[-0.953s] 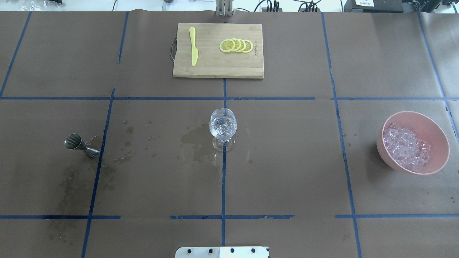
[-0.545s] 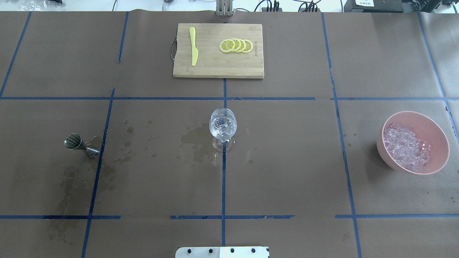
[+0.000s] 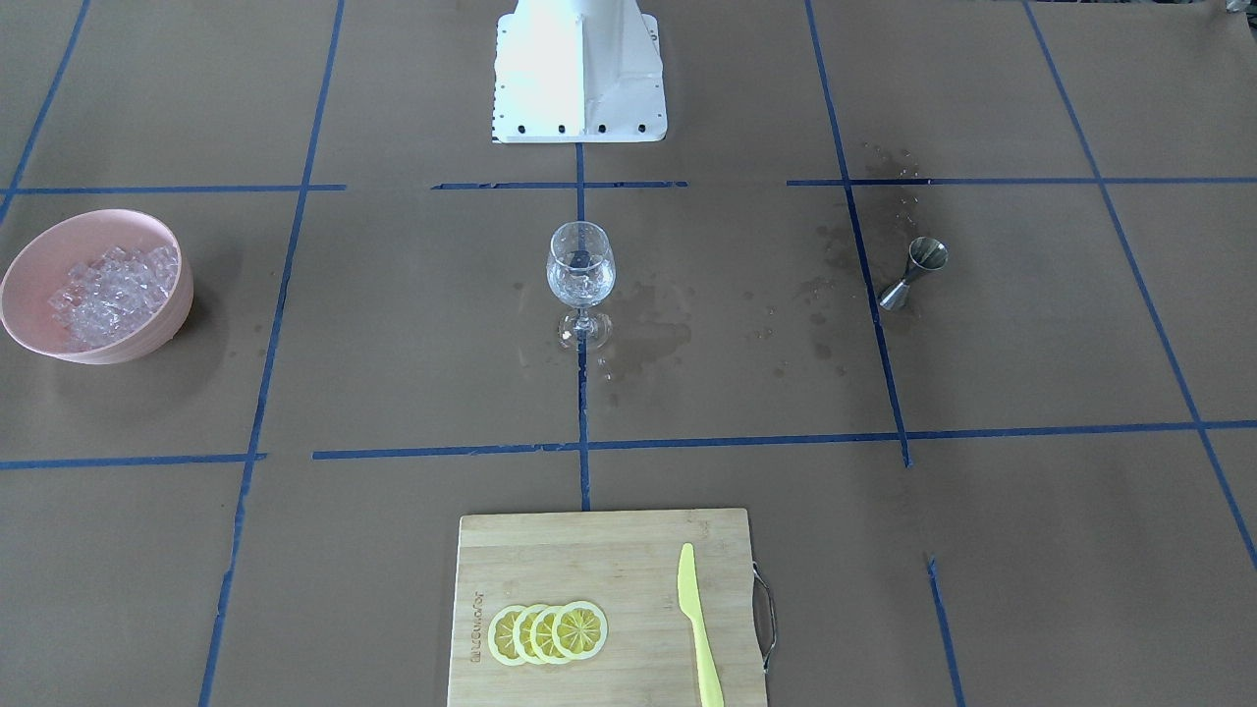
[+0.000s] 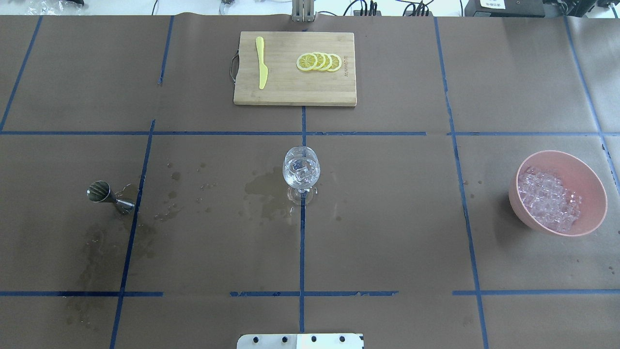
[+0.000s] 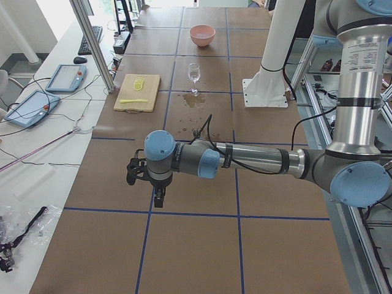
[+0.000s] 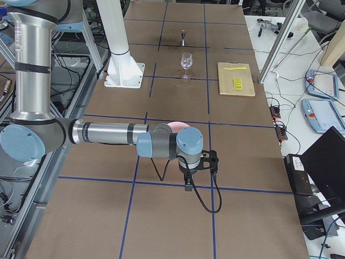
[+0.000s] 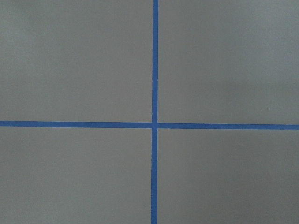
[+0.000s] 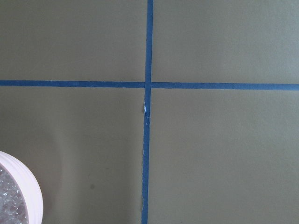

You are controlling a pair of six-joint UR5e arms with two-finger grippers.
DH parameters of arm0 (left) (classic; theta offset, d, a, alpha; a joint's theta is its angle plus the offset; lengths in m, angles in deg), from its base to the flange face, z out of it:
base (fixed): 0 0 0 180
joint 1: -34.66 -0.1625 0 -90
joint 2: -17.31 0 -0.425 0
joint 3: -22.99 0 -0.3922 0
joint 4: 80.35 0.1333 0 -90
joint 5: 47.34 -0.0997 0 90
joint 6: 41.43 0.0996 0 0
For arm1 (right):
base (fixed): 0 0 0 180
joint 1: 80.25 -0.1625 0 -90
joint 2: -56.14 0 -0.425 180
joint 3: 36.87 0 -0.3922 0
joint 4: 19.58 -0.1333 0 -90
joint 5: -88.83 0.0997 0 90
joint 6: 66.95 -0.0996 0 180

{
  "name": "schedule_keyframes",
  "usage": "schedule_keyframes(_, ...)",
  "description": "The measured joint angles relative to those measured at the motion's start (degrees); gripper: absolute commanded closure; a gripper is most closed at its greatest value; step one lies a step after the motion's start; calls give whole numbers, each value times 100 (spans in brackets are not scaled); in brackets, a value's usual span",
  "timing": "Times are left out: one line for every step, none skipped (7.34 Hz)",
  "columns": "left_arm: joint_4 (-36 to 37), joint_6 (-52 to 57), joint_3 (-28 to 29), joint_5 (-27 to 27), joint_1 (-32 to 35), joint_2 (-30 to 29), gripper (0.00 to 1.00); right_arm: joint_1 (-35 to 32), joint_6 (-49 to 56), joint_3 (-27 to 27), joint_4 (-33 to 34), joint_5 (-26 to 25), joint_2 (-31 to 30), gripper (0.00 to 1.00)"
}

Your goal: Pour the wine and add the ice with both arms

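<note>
Glassy ice (image 4: 547, 198) fills the pink bowl (image 4: 587, 183), well right of the wine glass (image 4: 301, 169). The right gripper (image 6: 187, 182) hovers farther out and the left gripper (image 5: 158, 197) hovers opposite; I cannot tell whether their fingers are parted.

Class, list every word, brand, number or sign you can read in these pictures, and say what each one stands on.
No text reads clearly.
Brand mark on the cutting board: blurred, unreadable.
Label on the left arm: print too small.
White tag on a black box: too small.
</note>
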Motion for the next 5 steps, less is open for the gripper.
schedule_keyframes(-2, -4, 0, 0, 0, 0, 0, 0, 0, 11, -41, 2, -13, 0)
schedule_keyframes(-8, -8, 0, 0, 0, 0, 0, 0, 1, 12, -59, 1, -12, 0)
schedule_keyframes(-13, -12, 0, 0, 0, 0, 0, 0, 1, 11, -77, -2, -3, 0)
schedule_keyframes(-18, -14, 0, 0, 0, 0, 0, 9, 1, 5, -97, -3, 20, 0)
schedule_keyframes(-23, -15, 0, 0, 0, 0, 0, 37, 1, -3, -108, 0, 58, 0)
